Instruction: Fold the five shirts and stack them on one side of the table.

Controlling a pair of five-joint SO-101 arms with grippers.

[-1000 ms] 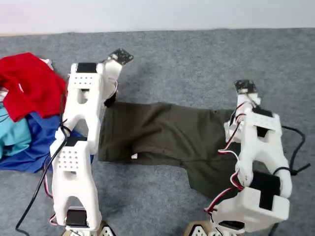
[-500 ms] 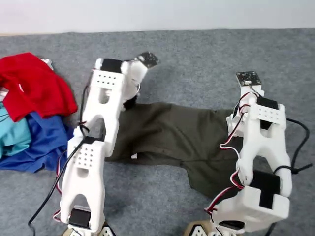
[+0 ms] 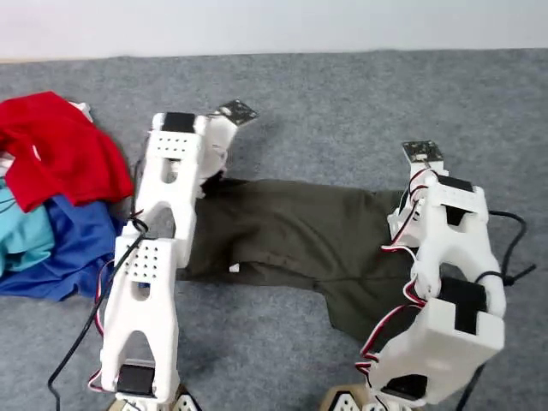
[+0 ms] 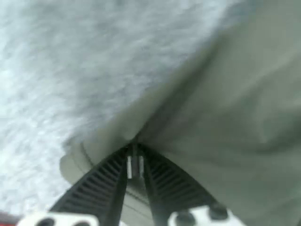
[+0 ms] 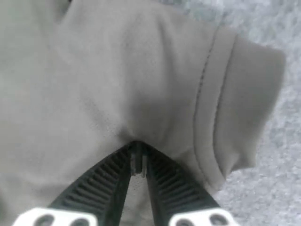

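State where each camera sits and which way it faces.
High view: fixed above, looking down on the grey table, both arms, the olive shirt.
Left wrist view: on that arm, facing along the left end effector pinching shirt fabric.
Right wrist view: likewise, right end effector pinching shirt fabric.
All share the olive shirt.

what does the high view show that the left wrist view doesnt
The high view gives the whole green shirt laid out, the left arm and right arm over its ends, and a pile with a red shirt and blue shirt beside the left arm. The left wrist view gives the left gripper shut on a pinch of the green shirt's edge. Both share the green shirt and the grey table cover.
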